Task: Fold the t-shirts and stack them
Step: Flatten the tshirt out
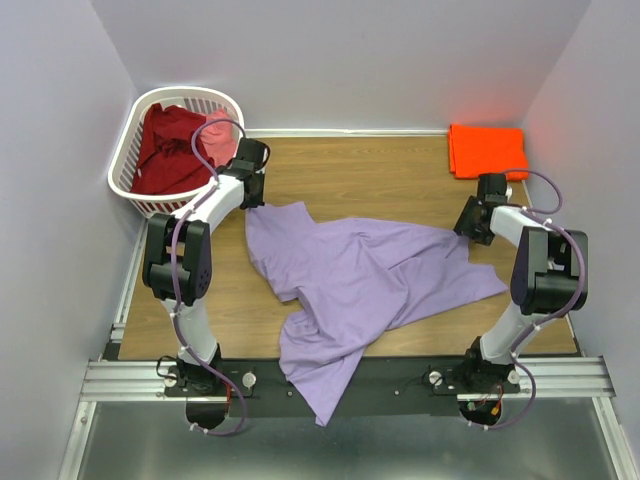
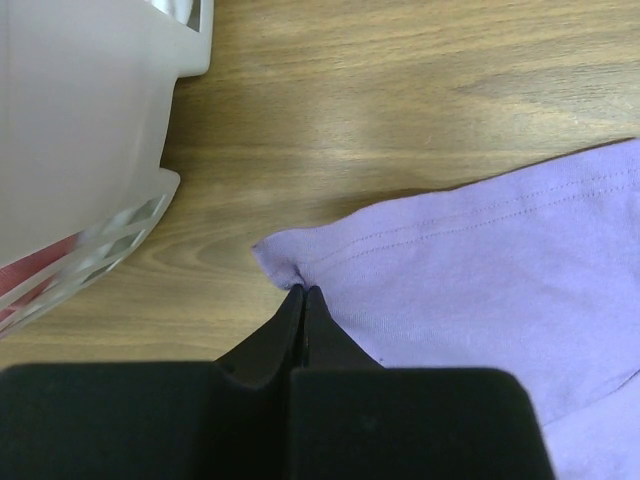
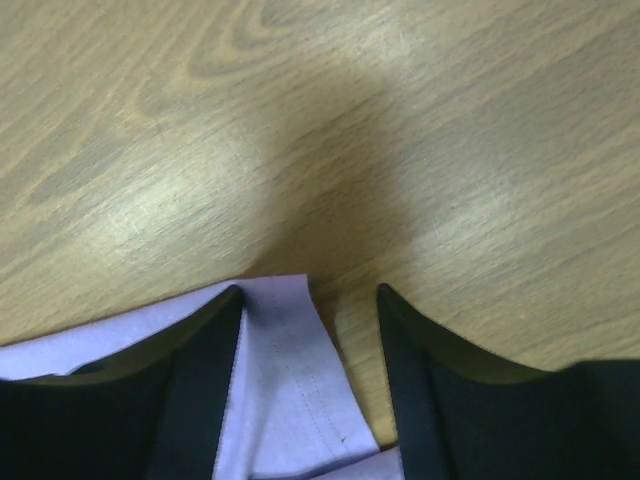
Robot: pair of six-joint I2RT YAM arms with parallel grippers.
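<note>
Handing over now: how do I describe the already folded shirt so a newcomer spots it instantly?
Find the wooden table, then its far right corner. The orange shirt lies folded into a rectangle. The lavender shirt sprawls unfolded at the centre, and the dark red shirt and pink shirt sit crumpled in the white basket.

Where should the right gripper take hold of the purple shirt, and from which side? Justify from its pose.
Grip the hemmed corner at the purple shirt's right end, coming down from above. It lies flat on the table, sticking out from the crumpled middle, and the open right gripper straddles it. The left gripper pinches the opposite corner, so pulling would likely stretch that edge.
</note>
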